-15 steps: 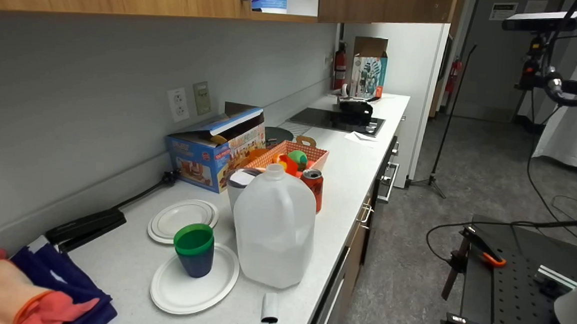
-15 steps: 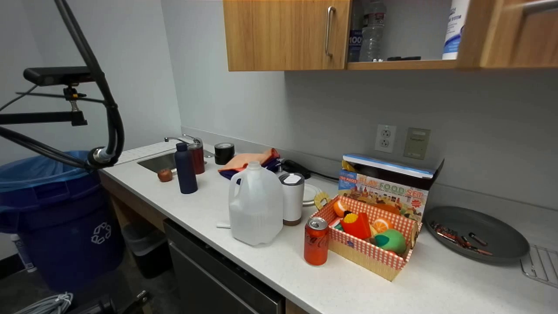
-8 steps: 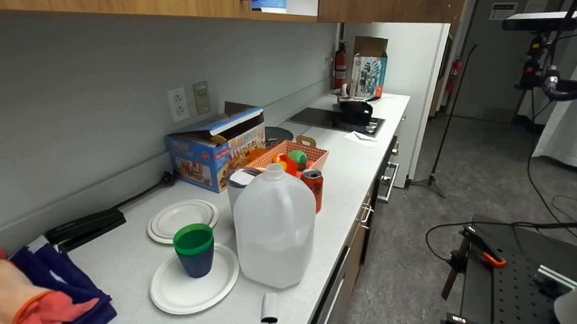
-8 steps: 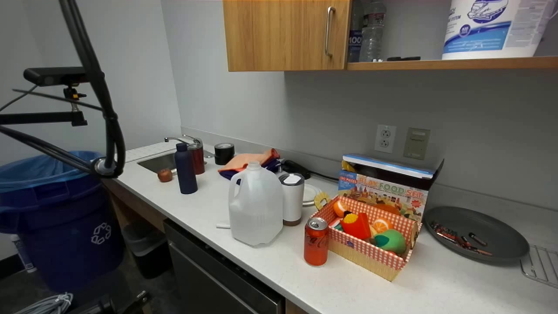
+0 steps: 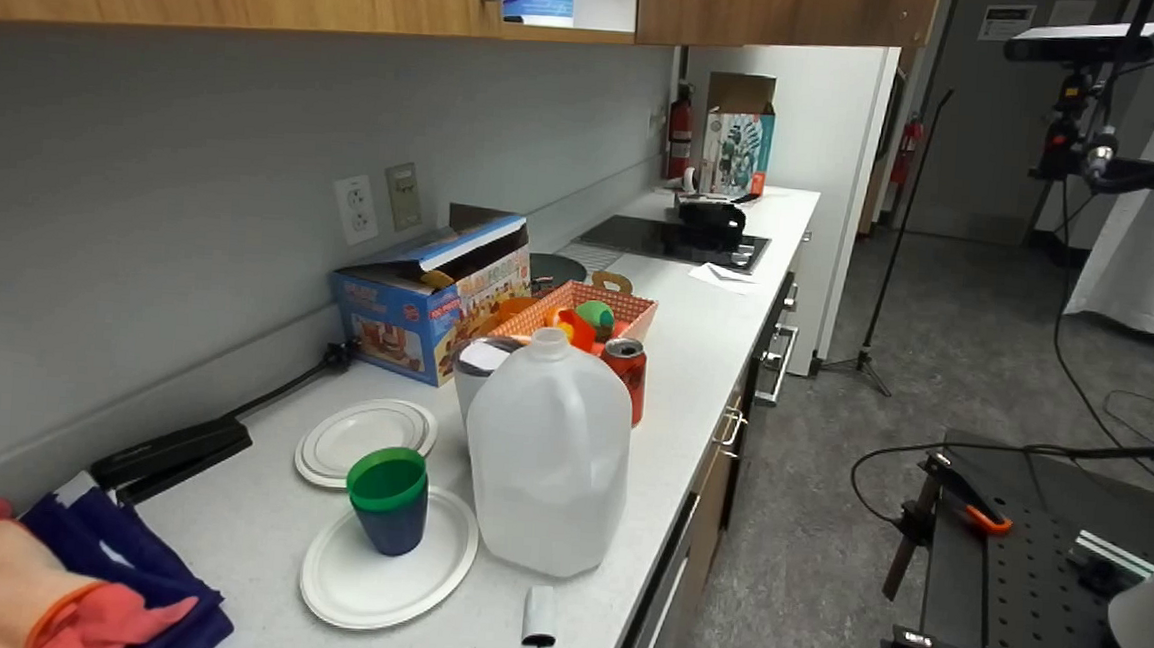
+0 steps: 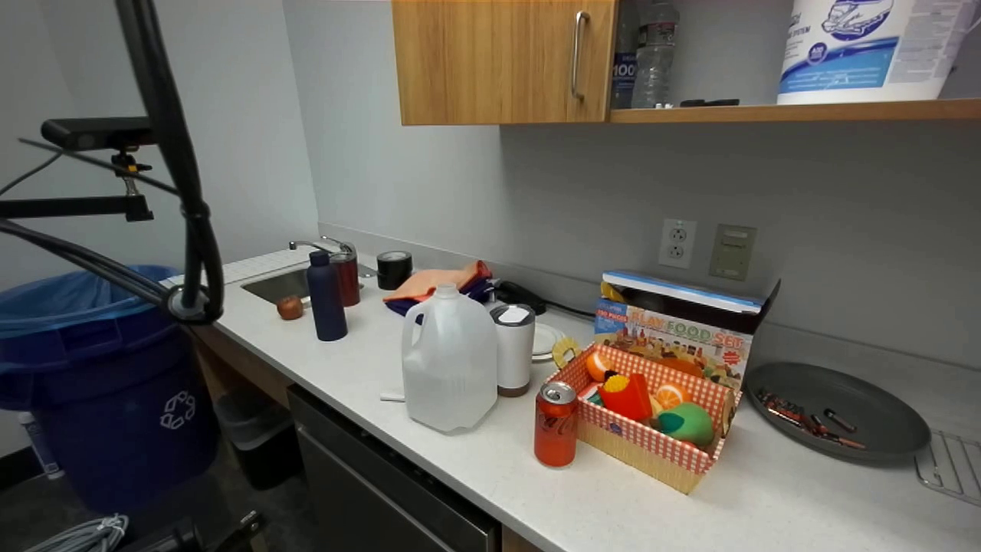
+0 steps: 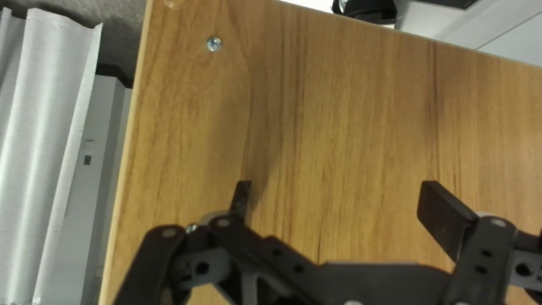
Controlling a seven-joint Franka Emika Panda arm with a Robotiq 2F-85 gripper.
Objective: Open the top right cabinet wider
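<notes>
The right cabinet door [image 5: 786, 11] is wooden and stands swung out wide at the top of an exterior view. Its inner face [image 7: 338, 106] fills most of the wrist view, with the door's free edge on the left. My gripper [image 7: 336, 186] is open and empty in front of that face; I cannot tell whether a fingertip touches it. The gripper is out of view in both exterior views. The open cabinet's shelf [image 6: 766, 113] holds a white bucket [image 6: 866, 54] and clear bottles [image 6: 655, 57]. The left cabinet door [image 6: 498, 61] is shut.
Below, the counter carries a plastic jug [image 6: 450, 360], a soda can [image 6: 556, 433], a play food basket [image 6: 636, 452], a toy box [image 5: 428, 305] and a dark pan [image 6: 881, 429]. Arm cables [image 6: 172, 153] hang beside a mounted camera [image 6: 100, 132].
The right cabinet door has swung further out, leaving one exterior view and uncovering the white bucket. Its far edge has shifted right in an exterior view. The arm cables have moved slightly.
</notes>
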